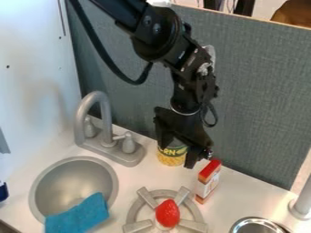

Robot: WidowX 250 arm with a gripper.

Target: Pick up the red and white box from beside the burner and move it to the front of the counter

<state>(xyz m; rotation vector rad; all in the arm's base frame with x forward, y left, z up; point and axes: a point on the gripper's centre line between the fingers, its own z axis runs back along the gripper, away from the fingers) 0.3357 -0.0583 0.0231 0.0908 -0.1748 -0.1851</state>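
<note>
The bench (246, 195) is pale and smooth, running from the white wall on the left along the grey panel at the back. A round grey sink (33, 191) is set into it at the left, with a grey faucet (107, 120) just behind, its base on the bench. A blue cloth (79, 216) lies over the sink's front edge and onto the bench. Near the back panel is a can (173, 157), and to its right, a little nearer the front, a red-and-white box (209, 179). A grey burner (147, 198) sits in front of them. At the right are a round metal dish (238, 223) and, beside it, the foot of a grey post (300, 207).
</note>
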